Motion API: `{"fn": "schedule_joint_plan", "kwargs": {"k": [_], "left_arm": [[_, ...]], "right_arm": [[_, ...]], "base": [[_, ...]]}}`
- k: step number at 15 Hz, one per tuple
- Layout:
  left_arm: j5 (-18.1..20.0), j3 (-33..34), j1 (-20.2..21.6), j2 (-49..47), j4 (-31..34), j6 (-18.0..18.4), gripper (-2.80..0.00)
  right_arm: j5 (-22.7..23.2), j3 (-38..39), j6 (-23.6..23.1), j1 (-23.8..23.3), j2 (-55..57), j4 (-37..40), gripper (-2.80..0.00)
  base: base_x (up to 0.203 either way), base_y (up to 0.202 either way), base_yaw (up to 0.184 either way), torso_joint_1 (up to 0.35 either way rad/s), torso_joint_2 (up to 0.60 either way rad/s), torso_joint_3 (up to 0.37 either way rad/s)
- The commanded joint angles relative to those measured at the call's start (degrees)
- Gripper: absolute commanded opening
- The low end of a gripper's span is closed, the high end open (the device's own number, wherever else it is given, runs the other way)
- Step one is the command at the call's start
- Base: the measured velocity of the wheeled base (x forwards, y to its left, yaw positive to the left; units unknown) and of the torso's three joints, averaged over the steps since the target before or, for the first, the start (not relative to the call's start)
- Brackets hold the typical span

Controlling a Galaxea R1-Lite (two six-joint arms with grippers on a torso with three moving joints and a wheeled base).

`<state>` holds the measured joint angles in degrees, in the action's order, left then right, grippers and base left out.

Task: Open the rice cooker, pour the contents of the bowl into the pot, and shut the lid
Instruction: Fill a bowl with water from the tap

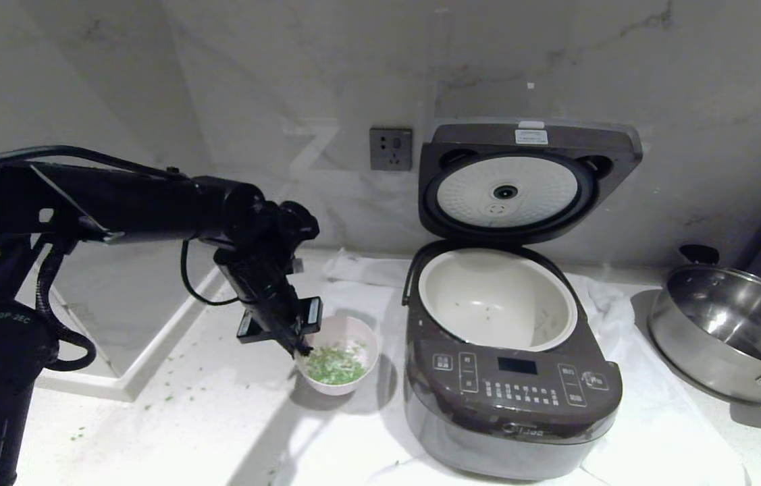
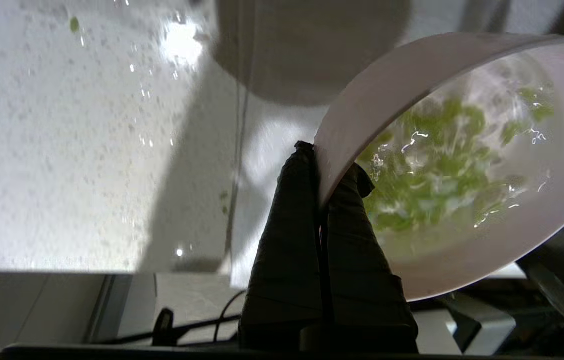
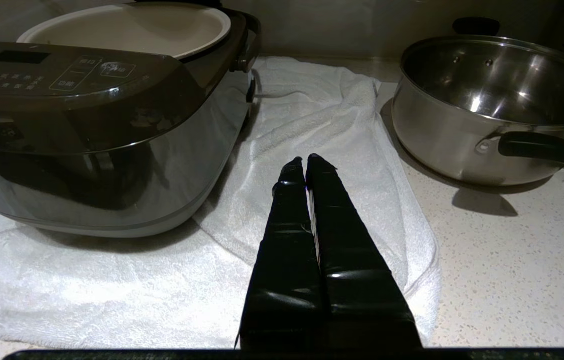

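Observation:
The dark grey-brown rice cooker (image 1: 512, 398) stands on a white towel with its lid (image 1: 529, 179) swung up against the wall, white inner plate facing out. Its round white pot (image 1: 496, 297) holds only a few small green bits. Left of the cooker, the small pale pink bowl (image 1: 343, 354) carries the green and white contents (image 1: 334, 368). My left gripper (image 1: 300, 347) is shut on the bowl's left rim; in the left wrist view the rim (image 2: 342, 130) is pinched between the black fingers (image 2: 292, 210). In the right wrist view my right gripper (image 3: 305, 161) hovers shut and empty above the towel.
A shiny steel pan (image 1: 735, 331) with black handles sits right of the cooker. A white towel (image 3: 322, 125) lies under the cooker. A wall socket (image 1: 391, 148) is behind the bowl. Green bits (image 1: 167, 395) are scattered on the pale counter near a raised ledge (image 1: 130, 385).

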<state>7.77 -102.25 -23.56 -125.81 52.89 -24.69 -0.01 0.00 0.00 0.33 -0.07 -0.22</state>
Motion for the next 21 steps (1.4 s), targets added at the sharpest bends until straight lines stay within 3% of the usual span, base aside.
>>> {"fn": "schedule_joint_plan", "kwargs": {"k": [1, 3, 8, 13, 21], "left_arm": [[0.2, 4.1, 1.1, -3.9, -5.9, -0.1, -2.8], [0.6, 4.8, 2.2, -6.6, -9.9, -0.1, -2.8], [0.6, 5.0, 2.9, -10.3, -11.6, -0.1, -2.8], [3.5, 5.1, 3.0, -6.7, -11.8, -0.1, -2.8], [3.1, 4.9, 3.3, -5.5, -11.8, 0.0, -2.8]], "right_arm": [[0.0, 0.1, 0.0, 0.0, 0.1, 0.0, -2.8], [0.0, 0.1, 0.0, 0.0, 0.1, 0.0, -2.8], [0.0, 0.1, 0.0, 0.0, 0.1, 0.0, -2.8], [0.0, 0.1, 0.0, 0.0, 0.1, 0.0, -2.8], [0.0, 0.1, 0.0, 0.0, 0.1, 0.0, -2.8]], "base": [[0.0, 0.0, 0.0, 0.0, 0.0, 0.0], [0.0, 0.0, 0.0, 0.0, 0.0, 0.0], [0.0, 0.0, 0.0, 0.0, 0.0, 0.0], [0.0, 0.0, 0.0, 0.0, 0.0, 0.0], [0.0, 0.0, 0.0, 0.0, 0.0, 0.0]]}}
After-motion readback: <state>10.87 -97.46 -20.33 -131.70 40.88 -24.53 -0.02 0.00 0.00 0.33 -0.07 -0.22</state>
